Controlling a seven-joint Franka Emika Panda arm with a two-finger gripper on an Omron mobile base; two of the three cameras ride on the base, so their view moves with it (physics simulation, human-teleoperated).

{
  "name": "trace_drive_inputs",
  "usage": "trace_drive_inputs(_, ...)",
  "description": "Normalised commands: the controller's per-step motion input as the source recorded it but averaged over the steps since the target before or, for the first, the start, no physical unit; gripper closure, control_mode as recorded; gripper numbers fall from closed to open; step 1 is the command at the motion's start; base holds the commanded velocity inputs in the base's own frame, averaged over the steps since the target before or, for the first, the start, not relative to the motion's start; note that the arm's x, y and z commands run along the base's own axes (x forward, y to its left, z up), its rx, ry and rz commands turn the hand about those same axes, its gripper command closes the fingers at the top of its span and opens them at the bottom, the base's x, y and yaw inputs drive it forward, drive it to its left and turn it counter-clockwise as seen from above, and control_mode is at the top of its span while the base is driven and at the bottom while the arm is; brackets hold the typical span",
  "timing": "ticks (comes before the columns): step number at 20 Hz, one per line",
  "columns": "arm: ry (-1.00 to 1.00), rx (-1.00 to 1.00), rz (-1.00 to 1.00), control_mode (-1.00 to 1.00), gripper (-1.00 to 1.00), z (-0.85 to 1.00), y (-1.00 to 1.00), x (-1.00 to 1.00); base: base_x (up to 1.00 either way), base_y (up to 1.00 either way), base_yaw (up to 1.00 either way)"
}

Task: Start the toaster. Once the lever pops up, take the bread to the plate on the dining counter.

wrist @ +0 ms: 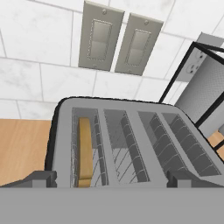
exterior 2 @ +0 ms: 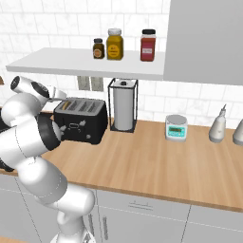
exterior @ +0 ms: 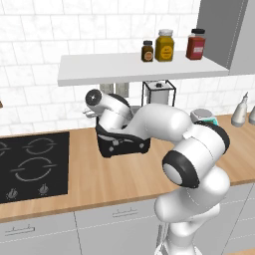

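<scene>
Black and boxy, the toaster [exterior 2: 79,120] stands on the wooden counter [exterior 2: 156,163] against the white tiled wall, with the black hob [exterior: 33,164] well to one side and a paper-towel roll in a black wire holder [exterior 2: 123,111] just beside it on the other. From the hand view, four silvery slots run across its top, and the bread [wrist: 85,152], a thin tan slice seen edge-on, sits down inside the outermost slot at the left of that picture. The pincer [wrist: 111,178] hovers just above the toaster's near edge, its two dark tips spread wide apart and holding nothing. Two grey wall switch plates [wrist: 117,42] show on the tiles behind the toaster. In the right base view a small white kitchen scale [exterior 2: 176,127] rests further along the counter, well apart from the toaster, and beyond it two pale bottles [exterior 2: 218,125]. Above, a white shelf [exterior 2: 71,63] carries three jars [exterior 2: 114,44].
</scene>
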Motion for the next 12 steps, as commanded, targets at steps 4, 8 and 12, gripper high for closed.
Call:
trace_drive_inputs(4,0.0,0.0,0.0,-1.0,-1.0,0.0,0.0,0.0,0.0,0.0,0.0)
trace_drive_inputs(8,0.0,0.0,0.0,-1.0,-1.0,0.0,0.0,0.0,0.0,0.0,0.0)
trace_drive_inputs(12,0.0,0.0,0.0,-1.0,-1.0,0.0,0.0,0.0,0.0,0.0,0.0)
